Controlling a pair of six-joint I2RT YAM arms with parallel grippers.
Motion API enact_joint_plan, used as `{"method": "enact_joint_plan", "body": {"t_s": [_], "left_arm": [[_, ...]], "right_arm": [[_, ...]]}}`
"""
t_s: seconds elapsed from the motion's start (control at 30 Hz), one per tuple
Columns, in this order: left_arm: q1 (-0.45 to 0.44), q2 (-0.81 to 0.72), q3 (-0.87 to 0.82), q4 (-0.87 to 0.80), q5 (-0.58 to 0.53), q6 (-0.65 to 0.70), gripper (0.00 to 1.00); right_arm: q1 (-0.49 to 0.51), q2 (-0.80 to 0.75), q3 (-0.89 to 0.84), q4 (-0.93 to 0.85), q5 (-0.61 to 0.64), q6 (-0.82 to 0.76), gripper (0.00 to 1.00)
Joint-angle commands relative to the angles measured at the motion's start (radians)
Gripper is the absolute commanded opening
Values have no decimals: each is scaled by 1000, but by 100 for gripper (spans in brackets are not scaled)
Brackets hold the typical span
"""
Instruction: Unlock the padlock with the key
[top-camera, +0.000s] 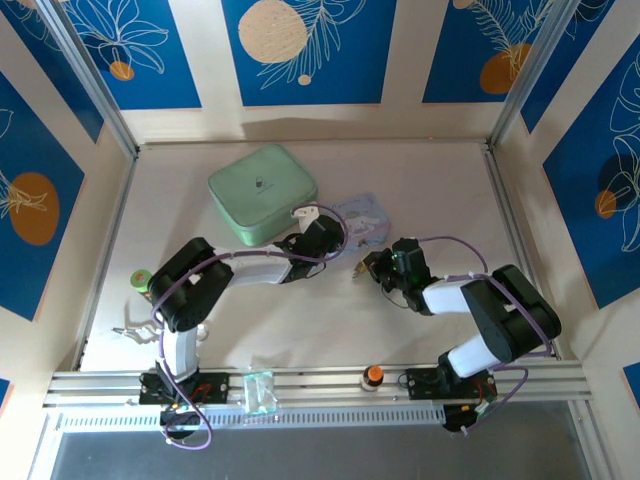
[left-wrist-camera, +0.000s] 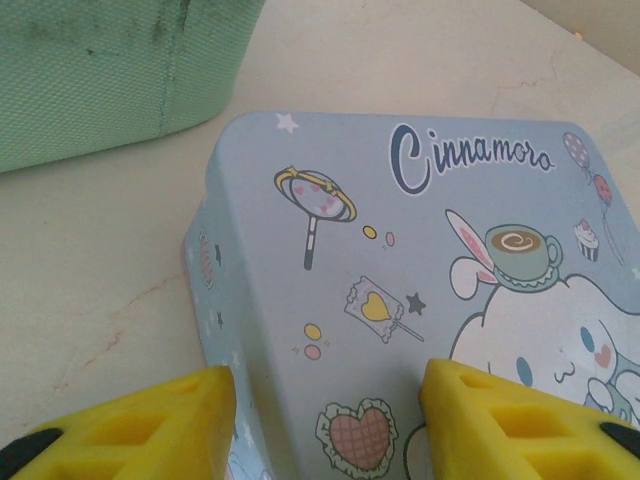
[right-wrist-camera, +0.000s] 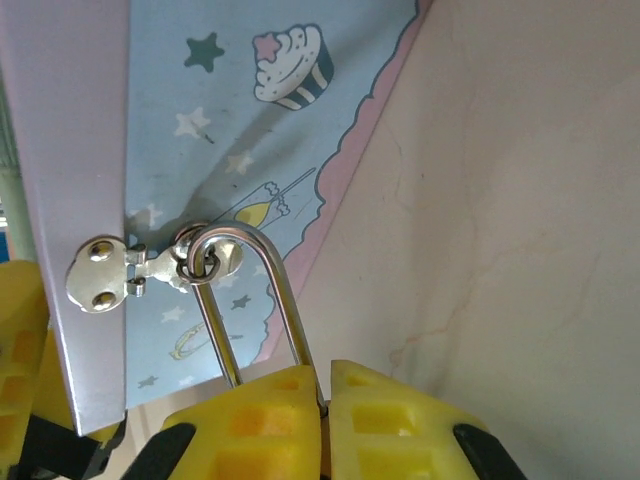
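Right wrist view has the right gripper (right-wrist-camera: 322, 390) pressed together on the padlock (right-wrist-camera: 287, 300), its shackle legs apart behind the fingers. The loop runs straight up from the fingers through the hasp ring (right-wrist-camera: 190, 262) of the pale blue tin (right-wrist-camera: 200, 120) near the table's middle. The left gripper (left-wrist-camera: 325, 405) is spread astride that tin's corner, and what may be the key (top-camera: 127, 331), a thin silvery bit by the table's left edge, lies on the left arm's side.

The tin (left-wrist-camera: 400, 250) is pale blue, cartoon-printed (fingers (left-wrist-camera: 150, 430) yellow).
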Motion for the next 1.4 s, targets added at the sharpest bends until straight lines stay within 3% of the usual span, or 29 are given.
{"method": "enact_joint_plan", "body": {"t_s": [0.0, 0.53, 0.83, 1.13, 1.23, 1.3, 1.37], "left_arm": [[-8, 100, -79, -288, 55, 76, 51], [-12, 96, -78, -287, 40, 175, 51], [-10, 115, -86, -280, 46, 185, 51], [-6, 109, -96, -286, 39, 177, 51], [-6, 93, -90, -295, 46, 183, 51], [-6, 73, -92, -294, 54, 190, 53], [-1, 57, -87, -296, 69, 192, 55]], "right_arm": [[-16, 56, 23, 102, -15, 75, 0], [12, 231, 22, 357, 43, 305, 0], [-52, 286, -5, 490, 23, 326, 0], [-65, 168, 15, 311, -20, 191, 0], [-60, 70, 59, 19, -54, 16, 0], [-26, -16, 84, -170, 2, -131, 12], [2, -97, 130, -379, 62, -264, 35]]}}
